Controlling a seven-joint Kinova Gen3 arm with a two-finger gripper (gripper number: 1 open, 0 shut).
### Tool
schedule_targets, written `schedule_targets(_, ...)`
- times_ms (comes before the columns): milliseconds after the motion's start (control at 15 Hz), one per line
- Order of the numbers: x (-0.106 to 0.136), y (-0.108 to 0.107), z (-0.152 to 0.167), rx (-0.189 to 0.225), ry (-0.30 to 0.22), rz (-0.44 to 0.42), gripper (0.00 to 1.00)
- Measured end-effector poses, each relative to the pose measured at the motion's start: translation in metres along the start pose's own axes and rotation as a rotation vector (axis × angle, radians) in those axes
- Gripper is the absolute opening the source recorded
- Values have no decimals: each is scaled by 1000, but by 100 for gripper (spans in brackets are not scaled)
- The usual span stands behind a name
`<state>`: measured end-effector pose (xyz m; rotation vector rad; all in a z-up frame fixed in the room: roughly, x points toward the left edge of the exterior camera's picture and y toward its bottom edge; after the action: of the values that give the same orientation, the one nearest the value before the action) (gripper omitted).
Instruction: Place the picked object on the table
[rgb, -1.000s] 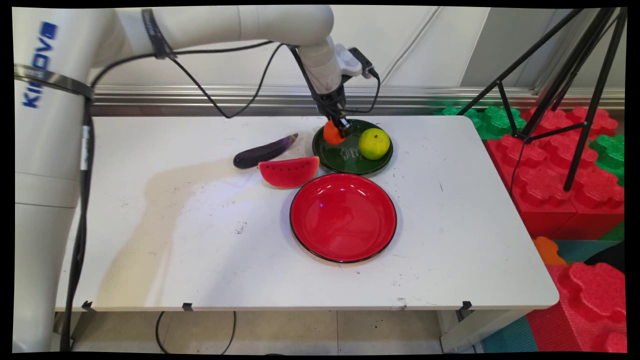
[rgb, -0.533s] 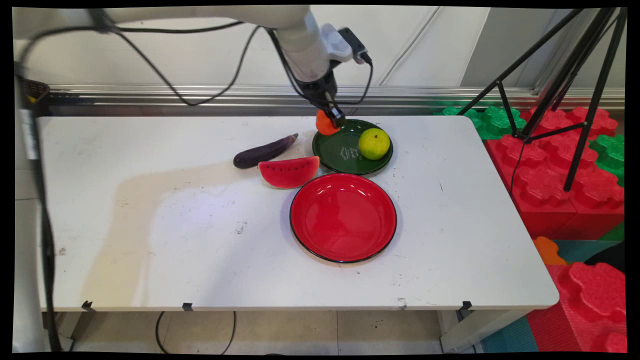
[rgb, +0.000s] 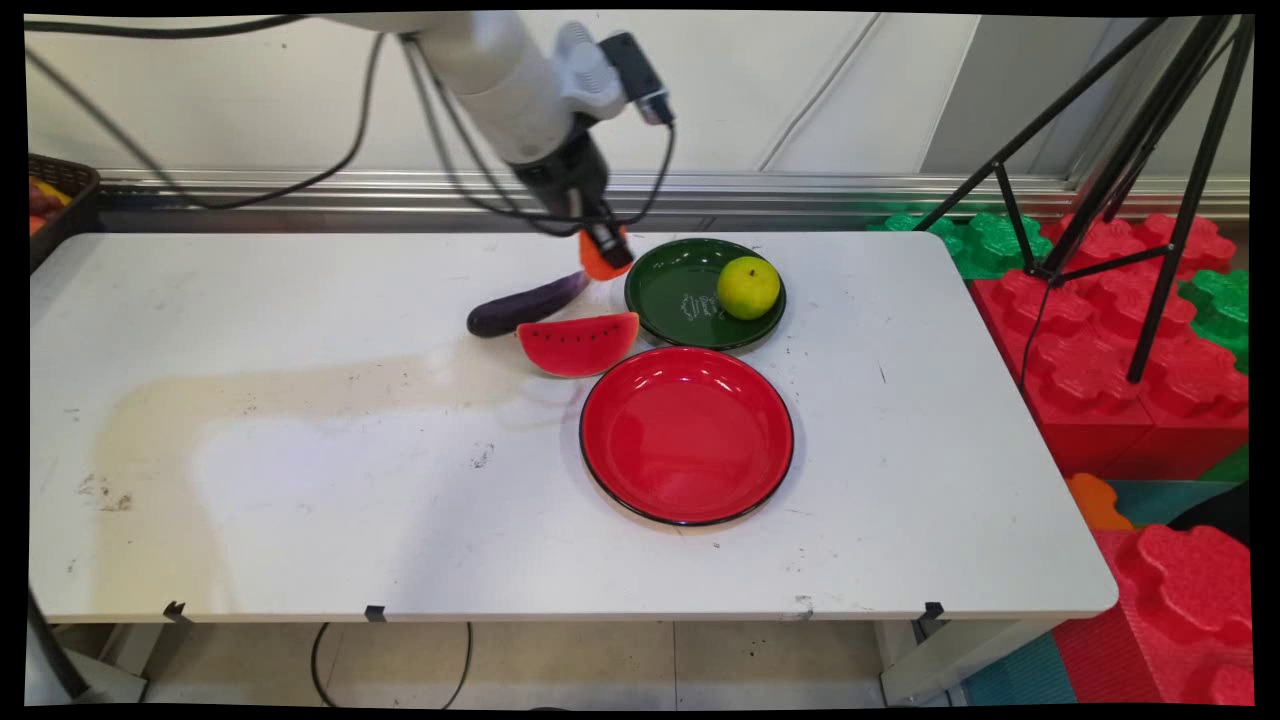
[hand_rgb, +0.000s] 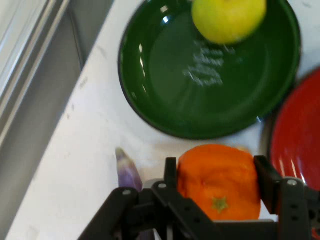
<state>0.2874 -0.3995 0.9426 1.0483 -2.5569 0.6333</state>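
Gripping an orange toy fruit (hand_rgb: 220, 182) between its two fingers, the pincer (rgb: 605, 252) hangs above the tabletop (rgb: 300, 450) just left of the green plate (rgb: 668, 300), over the stalk end of the eggplant (rgb: 525, 304). The fingers are closed only as far as the fruit allows — one on each side of it, seen plainly in the hand view.

A second ago the same orange piece sat low over the green plate's left part, close beside the yellow-green citrus fruit (rgb: 748, 287); half a second ago it was at the plate's rim; now it is clear of the plate altogether and off to the left. So the fruit has been lifted away from the plate and carried leftward, while the citrus, the watermelon slice (rgb: 578, 343) and the red plate (rgb: 686, 435) have not shifted.

What kind of fruit the orange piece is cannot be settled — it shows a small green star-shaped calyx, no more. In the hand view the eggplant is mostly hidden behind the black linkage, and the red plate is cut off at the right edge. A dark basket (rgb: 60, 200) at the far left is only partly in frame.
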Motion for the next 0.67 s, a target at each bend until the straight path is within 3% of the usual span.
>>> schedule_targets(400,-70,20,-51,-30,-21,34,0)
schedule_targets(667,-111,32,-62,-48,-56,32,0)
